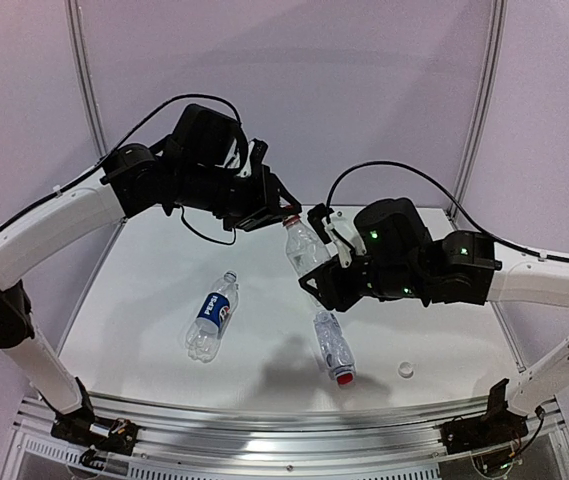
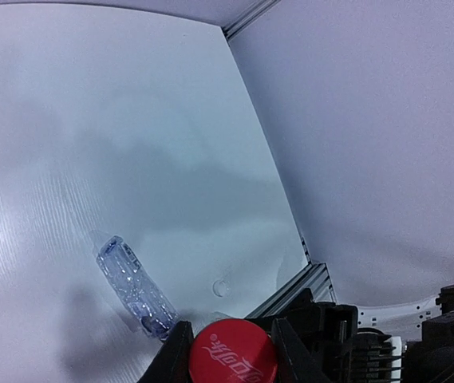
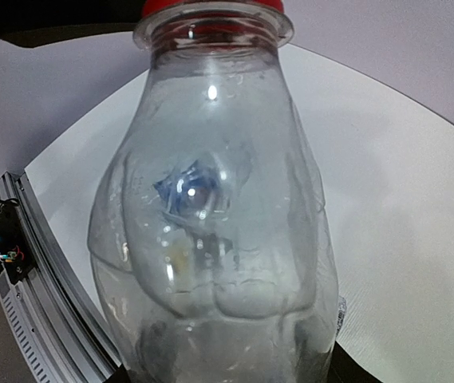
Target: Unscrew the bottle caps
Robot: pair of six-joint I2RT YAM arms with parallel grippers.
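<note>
The right gripper (image 1: pixel 316 272) is partly closed round the body of an unlabelled clear bottle (image 1: pixel 304 248), holding it up above the worktop (image 1: pixel 144 290). The left gripper (image 1: pixel 276 212) pinches its red cap (image 2: pixel 233 357). A Pepsi bottle (image 1: pixel 212 315), a ribbed bottle (image 1: pixel 332 345) and a loose whitish cap (image 1: pixel 405 369) lie on the worktop.

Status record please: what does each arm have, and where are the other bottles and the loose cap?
left gripper: jaws closed on held bottle's cap, which is red
right gripper: grips held bottle by its body, in mid-air
Pepsi bottle: lying on table, left side
ribbed bottle: lying near front edge, second red cap on it
white cap: loose on table, right of ribbed bottle
</note>
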